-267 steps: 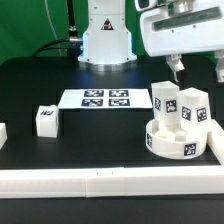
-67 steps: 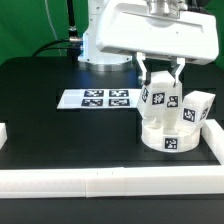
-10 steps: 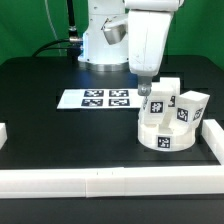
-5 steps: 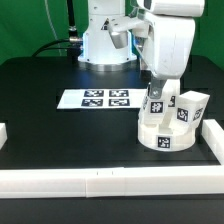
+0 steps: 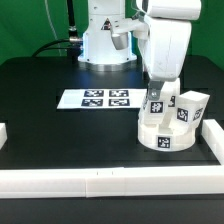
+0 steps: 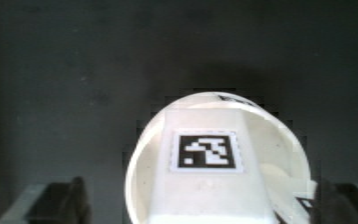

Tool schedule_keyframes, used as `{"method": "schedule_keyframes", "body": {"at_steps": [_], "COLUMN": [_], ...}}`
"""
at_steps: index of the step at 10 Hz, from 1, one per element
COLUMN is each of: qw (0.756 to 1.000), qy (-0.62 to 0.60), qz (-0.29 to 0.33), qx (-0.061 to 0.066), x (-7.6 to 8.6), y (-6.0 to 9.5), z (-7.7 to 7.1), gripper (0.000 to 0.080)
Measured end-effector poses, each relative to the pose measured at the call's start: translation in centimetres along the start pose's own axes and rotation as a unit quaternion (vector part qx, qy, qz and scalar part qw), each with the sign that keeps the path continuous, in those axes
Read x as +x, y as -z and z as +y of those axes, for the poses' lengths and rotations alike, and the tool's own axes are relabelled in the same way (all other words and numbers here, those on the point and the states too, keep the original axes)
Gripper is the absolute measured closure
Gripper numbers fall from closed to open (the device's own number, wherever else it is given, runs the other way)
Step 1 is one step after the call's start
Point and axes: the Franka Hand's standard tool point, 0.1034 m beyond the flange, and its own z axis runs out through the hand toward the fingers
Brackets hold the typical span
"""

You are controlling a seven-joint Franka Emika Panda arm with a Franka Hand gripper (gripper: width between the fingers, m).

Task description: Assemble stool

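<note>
The gripper is largely masked by the arm's white housing, but its jaws are not yet closed on the leg. The seat is cut off in the blurred wrist view.
</note>
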Motion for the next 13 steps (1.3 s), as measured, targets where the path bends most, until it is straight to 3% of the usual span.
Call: {"method": "schedule_keyframes", "body": {"at_steps": [1,2,5,9,11,13], "qw": [1.000,1.000,1.000,0.985,0.960,0.915], "qy": [0.007,0.006,-0.018,-0.175,-0.278,-0.403], "qz": [-0.002,-0.002,-0.003,-0.001,-0.001,0.001], "qx": [-0.005,-0.005,-0.005,-0.004,-0.003,-0.003], "x": [0.25,0.03,-0.33,-0.36,-0.60,-0.40], "y": [0.09,0.08,0.04,-0.02,-0.12,-0.13], "z": [0.17,0.19,0.23,0.16,-0.09,-0.29], "gripper": [0.0353,0.0466,0.0466,0.0466,0.0466,0.0466]}}
